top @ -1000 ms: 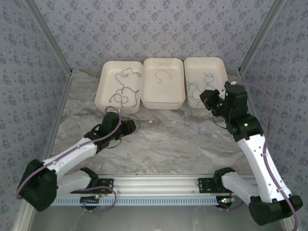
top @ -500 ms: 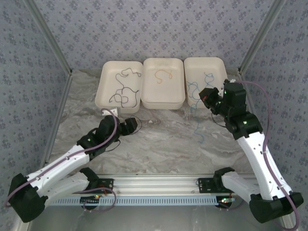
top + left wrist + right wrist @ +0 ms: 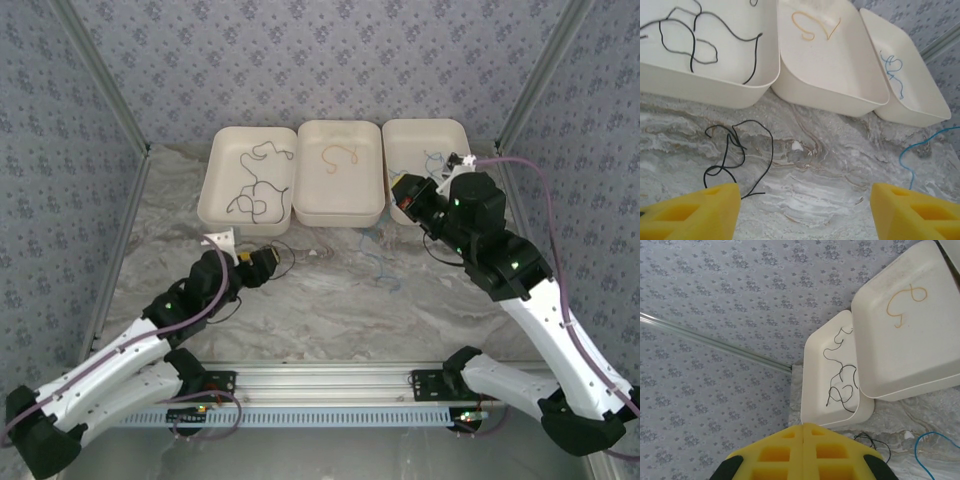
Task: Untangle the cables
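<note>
Above the table [image 3: 330, 300], the empty, wide-open left gripper [image 3: 805, 192] faces the black cable [image 3: 735, 145]; the closed right gripper [image 3: 804, 430] may drag the blue cable [image 3: 902, 155] onto it.

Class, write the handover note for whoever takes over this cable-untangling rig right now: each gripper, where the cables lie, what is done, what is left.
Left gripper: open, well above the table, just short of a loose black cable.
Right gripper: shut, apparently on a loose blue cable that trails down to the table in front of the trays.
Done: black cables in the left tray, orange cable in the middle tray, another blue cable in the right tray.
Left: probably to put the two loose cables into their matching trays.
</note>
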